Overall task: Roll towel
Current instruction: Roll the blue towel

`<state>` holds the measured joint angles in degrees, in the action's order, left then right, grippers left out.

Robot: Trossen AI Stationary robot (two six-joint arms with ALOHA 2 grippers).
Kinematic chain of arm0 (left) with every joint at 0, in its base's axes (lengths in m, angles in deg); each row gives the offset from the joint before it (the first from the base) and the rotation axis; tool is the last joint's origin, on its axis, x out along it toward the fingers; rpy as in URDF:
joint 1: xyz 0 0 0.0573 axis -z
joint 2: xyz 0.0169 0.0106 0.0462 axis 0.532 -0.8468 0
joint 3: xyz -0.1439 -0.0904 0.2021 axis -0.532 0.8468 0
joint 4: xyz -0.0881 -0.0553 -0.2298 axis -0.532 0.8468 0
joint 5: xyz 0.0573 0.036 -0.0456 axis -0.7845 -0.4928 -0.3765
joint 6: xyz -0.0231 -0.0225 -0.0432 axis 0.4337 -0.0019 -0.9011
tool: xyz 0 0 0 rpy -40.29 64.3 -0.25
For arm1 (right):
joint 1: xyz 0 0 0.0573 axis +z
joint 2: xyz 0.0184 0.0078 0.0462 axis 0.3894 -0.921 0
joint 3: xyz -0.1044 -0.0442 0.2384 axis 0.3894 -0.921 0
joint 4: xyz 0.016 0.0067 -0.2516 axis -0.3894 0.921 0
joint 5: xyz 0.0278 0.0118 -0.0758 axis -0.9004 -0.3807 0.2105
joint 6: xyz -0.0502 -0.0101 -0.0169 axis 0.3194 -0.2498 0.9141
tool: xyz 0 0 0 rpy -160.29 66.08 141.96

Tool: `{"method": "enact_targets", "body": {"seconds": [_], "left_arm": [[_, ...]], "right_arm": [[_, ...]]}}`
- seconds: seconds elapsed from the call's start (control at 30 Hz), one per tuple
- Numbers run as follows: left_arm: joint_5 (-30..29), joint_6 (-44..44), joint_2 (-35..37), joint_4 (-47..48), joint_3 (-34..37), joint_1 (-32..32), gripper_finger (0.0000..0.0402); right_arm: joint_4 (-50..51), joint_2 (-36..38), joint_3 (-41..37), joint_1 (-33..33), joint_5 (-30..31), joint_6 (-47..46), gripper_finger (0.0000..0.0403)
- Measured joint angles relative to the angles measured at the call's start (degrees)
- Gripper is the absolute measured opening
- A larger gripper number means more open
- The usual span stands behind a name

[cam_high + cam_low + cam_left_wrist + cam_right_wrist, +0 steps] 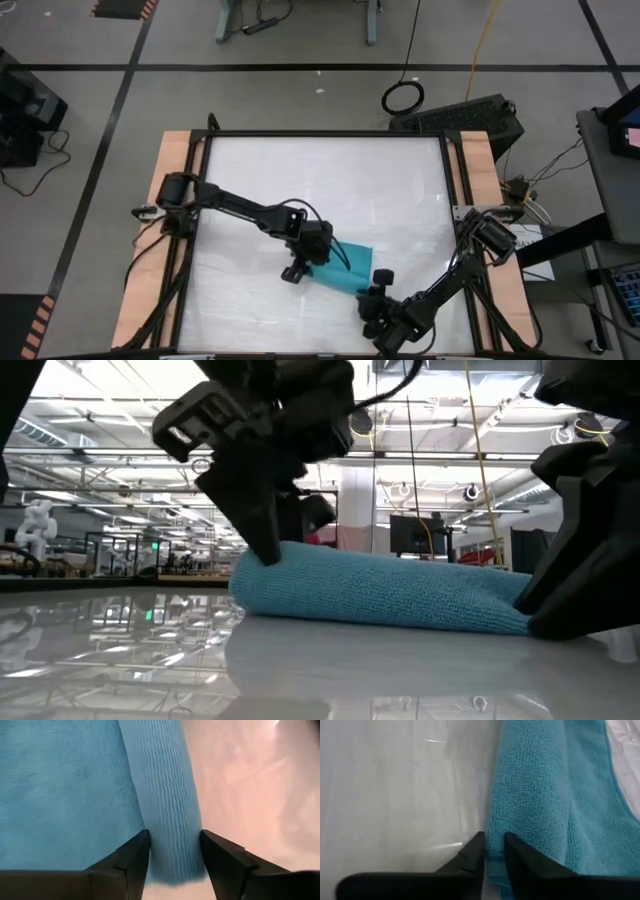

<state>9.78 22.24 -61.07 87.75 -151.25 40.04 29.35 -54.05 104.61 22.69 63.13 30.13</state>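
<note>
Towel [345,262] lower centre of high view, part rolled. My left gripper [175,851] spread astride roll end; right gripper [494,851] pinching opposite end. Risk: left lifts away, roll springs open; right's thin pinch slips, roll skews.

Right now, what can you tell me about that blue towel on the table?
The towel is a small turquoise cloth, soft and looped like terry, plain and unmarked. It lies on the white table, toward its near edge, partly rolled: one side is curled into a thick roll, the rest still flat. The left gripper straddles one end of the roll, fingers open on either side. The right gripper pinches the other end, fingers nearly together.
</note>
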Motion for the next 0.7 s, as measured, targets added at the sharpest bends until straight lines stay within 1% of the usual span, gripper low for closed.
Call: {"method": "enact_targets", "body": {"seconds": [0.07, 0.23, 0.33, 0.5, 0.57, 0.7], "left_arm": [[-4.3, 1.9, 1.3, 2.6, -0.4, 0.7, 0.0183], [-12.1, 6.4, 4.8, 3.9, -0.7, 3.7, 0.0183], [-18.4, 9.9, 5.4, 4.3, -0.7, 7.0, 0.0183], [-31.1, 15.9, 5.4, 0.7, 0.8, 12.3, 0.0183], [-33.7, 17.4, 5.4, -1.4, 1.7, 13.8, 0.0183], [-34.2, 18.8, 5.4, -3.2, 2.9, 15.6, 0.0183]], "right_arm": [[0.4, 0.0, 0.0, -0.2, -0.2, -0.6, 0.0048], [1.6, 0.0, -0.1, -0.7, -0.9, -2.1, 0.0008], [2.0, 0.0, -0.1, -0.7, -1.1, -3.9, 0.0004], [2.1, 0.0, -0.1, -0.7, -1.6, -5.9, 0.0003], [2.1, 0.0, -0.1, -0.8, -2.2, -6.4, 0.0002], [1.8, 0.0, -0.1, -0.7, -2.5, -6.8, 0.0003]]}}
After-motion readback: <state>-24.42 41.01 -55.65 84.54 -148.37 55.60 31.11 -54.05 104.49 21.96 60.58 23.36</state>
